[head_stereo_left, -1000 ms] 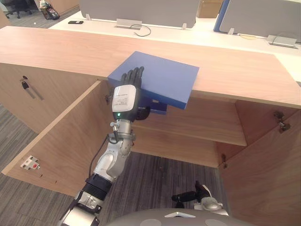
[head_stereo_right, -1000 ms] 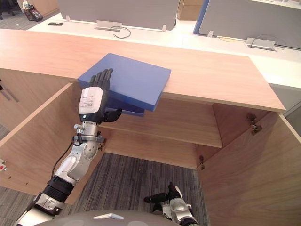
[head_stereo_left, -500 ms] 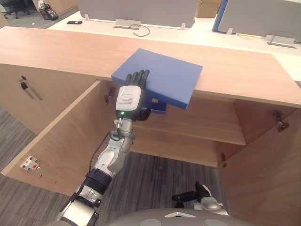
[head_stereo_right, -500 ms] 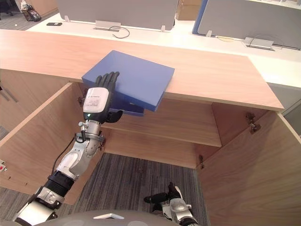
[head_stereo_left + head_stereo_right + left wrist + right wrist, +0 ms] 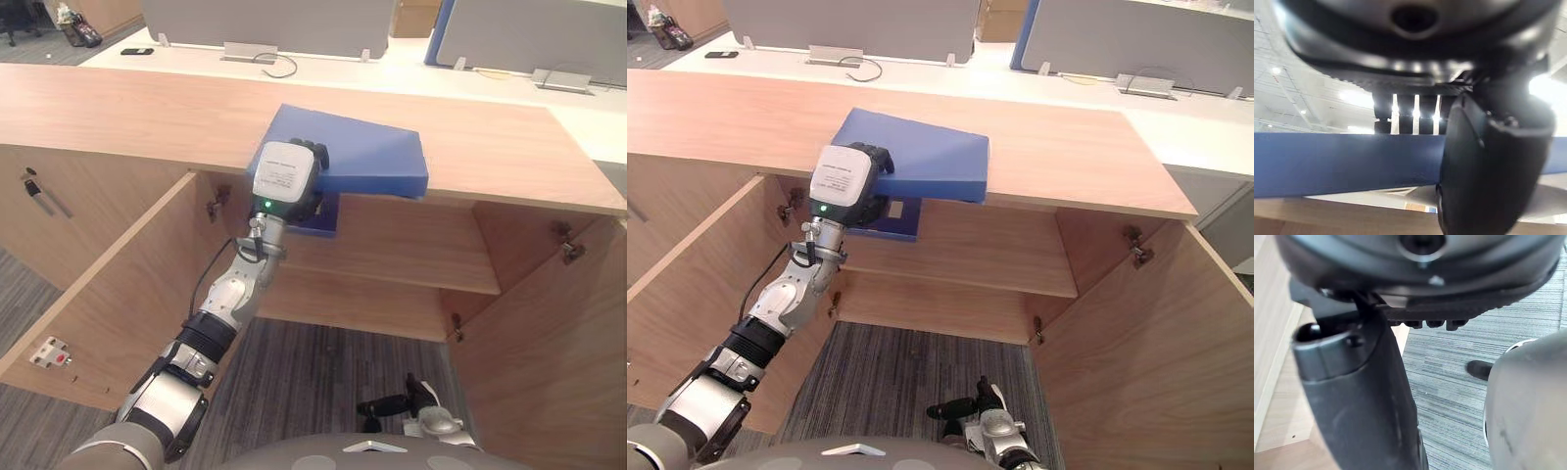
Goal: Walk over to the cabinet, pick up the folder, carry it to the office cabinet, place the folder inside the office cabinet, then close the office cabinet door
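Cabinet: office cabinet (image 5: 509, 147) standing open, wooden top, one shelf inside
Folder: blue folder (image 5: 372, 157) lying on the cabinet top, near-left corner jutting past the front edge into the left hand's grip
Long axis: roughly along the front edge, slightly skewed
Left hand: left hand (image 5: 850, 181) clamps that corner, fingers (image 5: 313, 151) curled over it, thumb beneath
Label: white sticker (image 5: 283, 172) on the hand's back, print unreadable
Right hand: right hand (image 5: 407, 401) low near the carpet; open and empty

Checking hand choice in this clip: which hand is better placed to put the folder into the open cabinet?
Left. The left hand grips the blue folder at the cabinet top's front edge, directly above the open shelf. The right hand hangs low, far from the folder.
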### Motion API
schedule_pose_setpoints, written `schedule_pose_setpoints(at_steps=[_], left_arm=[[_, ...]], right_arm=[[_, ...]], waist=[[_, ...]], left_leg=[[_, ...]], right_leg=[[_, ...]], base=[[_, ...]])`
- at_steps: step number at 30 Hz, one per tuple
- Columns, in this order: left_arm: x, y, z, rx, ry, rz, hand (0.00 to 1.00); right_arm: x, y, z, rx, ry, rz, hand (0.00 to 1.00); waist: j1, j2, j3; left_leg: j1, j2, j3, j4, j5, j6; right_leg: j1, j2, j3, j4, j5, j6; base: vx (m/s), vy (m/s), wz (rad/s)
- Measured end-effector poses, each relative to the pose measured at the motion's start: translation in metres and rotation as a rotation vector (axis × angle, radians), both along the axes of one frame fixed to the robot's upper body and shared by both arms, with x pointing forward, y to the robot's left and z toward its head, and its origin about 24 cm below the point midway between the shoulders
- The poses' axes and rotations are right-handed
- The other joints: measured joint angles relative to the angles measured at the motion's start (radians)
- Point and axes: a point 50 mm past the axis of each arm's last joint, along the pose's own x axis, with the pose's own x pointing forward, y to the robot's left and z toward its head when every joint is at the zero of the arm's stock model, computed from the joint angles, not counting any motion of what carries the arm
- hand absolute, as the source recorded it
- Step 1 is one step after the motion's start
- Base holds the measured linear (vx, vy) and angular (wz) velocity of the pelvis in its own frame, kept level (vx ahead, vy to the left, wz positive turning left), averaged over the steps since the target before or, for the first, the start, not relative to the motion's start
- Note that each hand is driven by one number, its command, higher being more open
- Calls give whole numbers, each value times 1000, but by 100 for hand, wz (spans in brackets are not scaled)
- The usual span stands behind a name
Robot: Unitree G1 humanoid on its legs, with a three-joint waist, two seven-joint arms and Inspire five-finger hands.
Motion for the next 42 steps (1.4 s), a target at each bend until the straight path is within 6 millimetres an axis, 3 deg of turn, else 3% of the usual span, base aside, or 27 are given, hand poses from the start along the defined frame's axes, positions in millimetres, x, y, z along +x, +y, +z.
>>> schedule_pose_setpoints(at_steps=[14,21,39,42], left_arm=[[6,-1,3,20,-8,14,0],[-25,-10,12,-148,-30,-46,0],[-35,-4,16,-256,-45,-50,0],[-45,-14,32,-358,-81,-108,0]], right_arm=[[-2,-4,-1,-1,14,-34,100],[-2,-4,-1,-4,17,-35,100],[-1,-4,-1,-4,14,-35,100],[-5,-4,-2,-5,28,-39,100]], waist=[[0,0,0],[5,1,0],[6,7,4],[35,7,4]], left_leg=[[1,0,2,0,1,1],[10,0,6,-16,0,1],[15,-1,15,-17,-8,6],[2,-2,17,-10,-8,6]], right_leg=[[0,1,1,0,0,0],[-1,2,1,0,0,0],[0,2,1,0,0,1],[-13,0,23,1,5,7]], base=[[0,0,0],[0,0,0],[0,0,-1],[-4,0,-1]])
